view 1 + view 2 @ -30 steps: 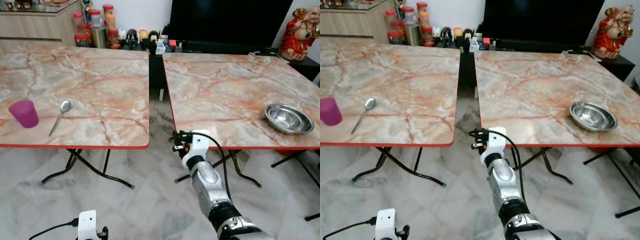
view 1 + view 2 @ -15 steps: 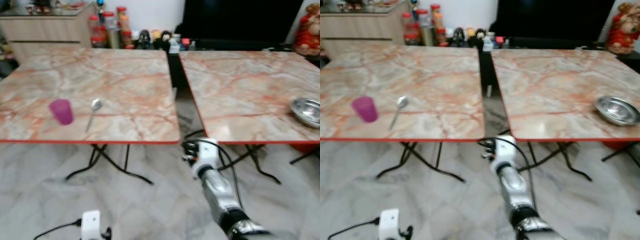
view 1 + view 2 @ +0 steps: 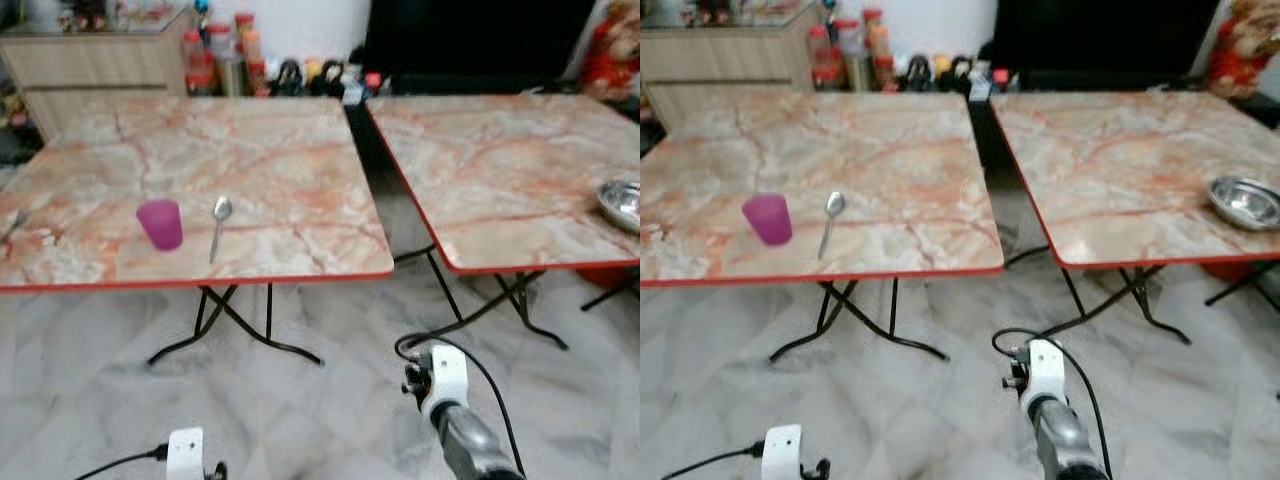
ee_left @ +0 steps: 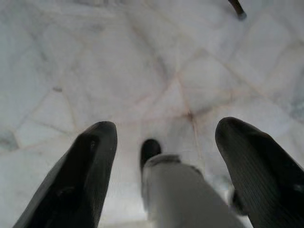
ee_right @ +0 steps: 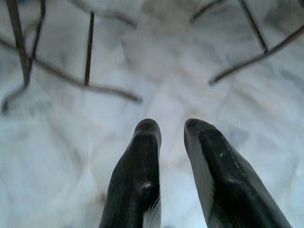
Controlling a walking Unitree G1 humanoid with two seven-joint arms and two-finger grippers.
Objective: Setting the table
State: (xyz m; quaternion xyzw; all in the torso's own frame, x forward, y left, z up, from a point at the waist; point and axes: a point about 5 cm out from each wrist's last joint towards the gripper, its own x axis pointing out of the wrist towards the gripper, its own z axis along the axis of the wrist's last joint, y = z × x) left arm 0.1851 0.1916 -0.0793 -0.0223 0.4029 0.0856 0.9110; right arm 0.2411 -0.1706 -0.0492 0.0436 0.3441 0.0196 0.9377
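Note:
A purple cup (image 3: pixel 160 222) stands on the left marble table (image 3: pixel 290 170), with a metal spoon (image 3: pixel 218 225) lying just to its right. A steel bowl (image 3: pixel 622 203) sits at the right edge of the right marble table (image 3: pixel 500 160). My right gripper (image 5: pixel 172 125) hangs low over the floor in front of the gap between the tables, its fingers close together with nothing between them; its white wrist (image 3: pixel 446 375) is in the eye views. My left gripper (image 4: pixel 165 127) hangs idle over the floor, fingers spread wide and empty.
A narrow gap separates the two tables. Black folding legs (image 3: pixel 240 325) stand under them. Jars and small figures (image 3: pixel 260 70) line the back wall beside a wooden cabinet (image 3: pixel 100 60) and a dark TV. A small metal item (image 3: pixel 12 224) lies at the left table's left edge. Marble floor lies in front.
The camera has swung left and back, so the left table is now central and the bowl is near the right edge. My right arm has dropped lower, away from the table edge.

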